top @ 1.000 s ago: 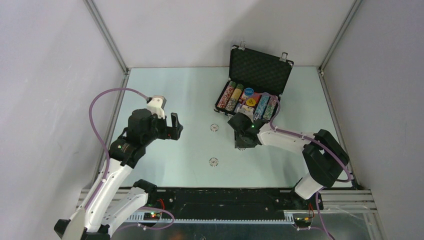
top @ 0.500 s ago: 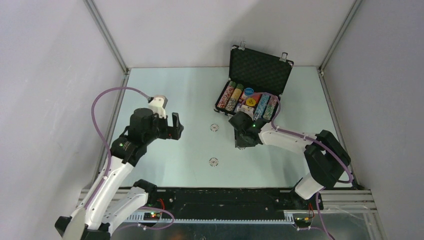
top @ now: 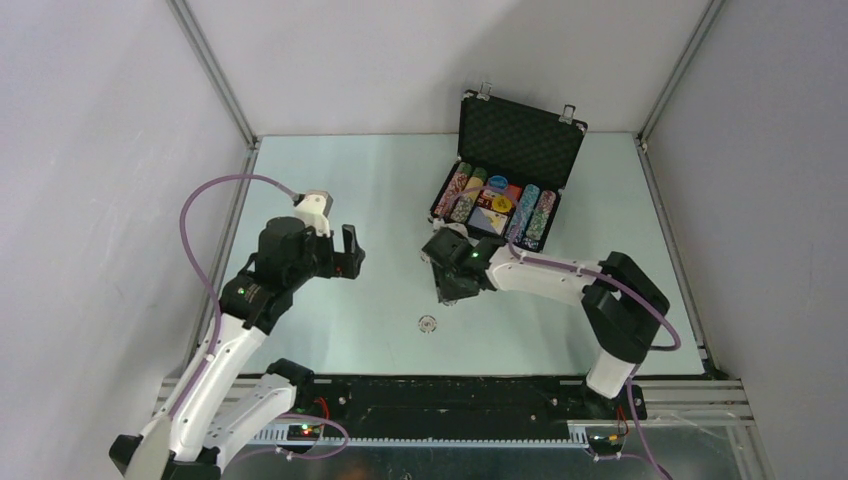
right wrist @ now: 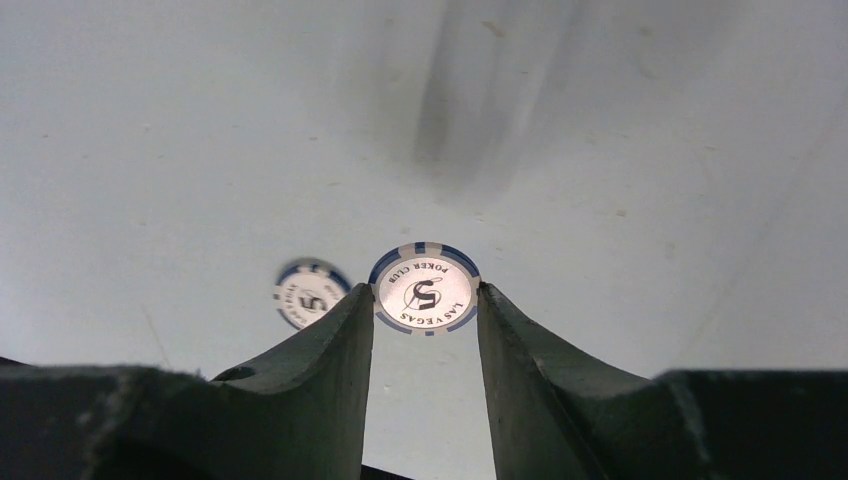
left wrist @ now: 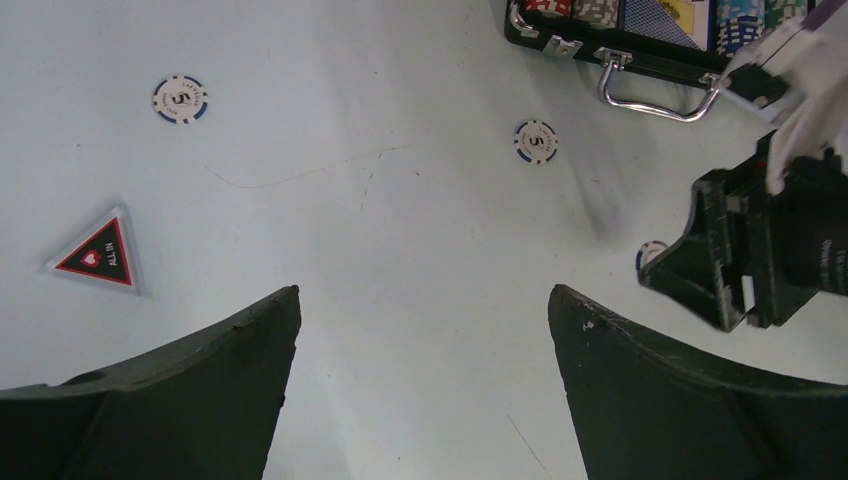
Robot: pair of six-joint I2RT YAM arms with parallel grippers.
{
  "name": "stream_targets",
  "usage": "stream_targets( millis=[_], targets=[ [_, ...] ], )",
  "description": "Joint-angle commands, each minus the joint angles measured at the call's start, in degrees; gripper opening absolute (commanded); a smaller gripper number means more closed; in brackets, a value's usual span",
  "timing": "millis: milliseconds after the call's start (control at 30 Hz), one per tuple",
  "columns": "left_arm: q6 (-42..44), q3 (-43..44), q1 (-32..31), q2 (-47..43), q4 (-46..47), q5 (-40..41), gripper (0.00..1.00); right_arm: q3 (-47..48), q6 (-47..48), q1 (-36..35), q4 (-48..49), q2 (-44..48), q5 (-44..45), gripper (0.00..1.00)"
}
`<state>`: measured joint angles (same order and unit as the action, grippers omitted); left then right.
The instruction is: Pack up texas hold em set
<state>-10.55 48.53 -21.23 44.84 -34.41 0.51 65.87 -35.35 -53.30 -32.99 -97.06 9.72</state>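
The black briefcase (top: 521,140) stands open at the back right, with rows of chips, a yellow disc and a blue disc inside. Its silver handle (left wrist: 655,101) shows in the left wrist view. My right gripper (top: 442,288) is low over the table in front of the case. In the right wrist view it (right wrist: 424,296) is shut on a white and blue poker chip (right wrist: 424,289); a second chip (right wrist: 308,293) lies just left of it. My left gripper (left wrist: 422,300) is open and empty above bare table. Two loose chips (left wrist: 180,98) (left wrist: 536,141) and the dark triangular piece (left wrist: 100,255) lie ahead of it.
One chip (top: 428,323) lies near the table's middle front. A chip edge (left wrist: 650,255) peeks out under my right gripper in the left wrist view. Grey walls and metal frame posts close in the table on three sides.
My right gripper has moved left, away from the briefcase front, and now covers the chip that lay at the table's middle. The left arm has not moved.
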Motion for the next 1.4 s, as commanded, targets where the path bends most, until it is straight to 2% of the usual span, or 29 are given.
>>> stream_targets(
  millis=[0, 367, 1200, 1367],
  targets=[
    [-0.28, 0.31, 0.48, -1.1, 1.77, 2.0, 0.98, 6.23, -1.22, -2.98, -0.99, -4.9, -1.26, 0.45],
    [0.18, 0.24, 0.46, -2.22, 1.74, 3.35, 0.98, 12.86, -1.52, -6.98, -3.92, -12.67, -1.27, 0.44],
    [0.17, 0.2, 0.49, -2.53, 1.76, 3.83, 0.98, 13.02, -2.26, -10.5, -6.38, -13.27, -0.92, 0.45],
    [0.17, 0.24, 0.49, -2.56, 1.73, 3.64, 0.98, 12.99, -2.33, -10.59, -6.13, -13.47, -0.99, 0.5]
  ],
)
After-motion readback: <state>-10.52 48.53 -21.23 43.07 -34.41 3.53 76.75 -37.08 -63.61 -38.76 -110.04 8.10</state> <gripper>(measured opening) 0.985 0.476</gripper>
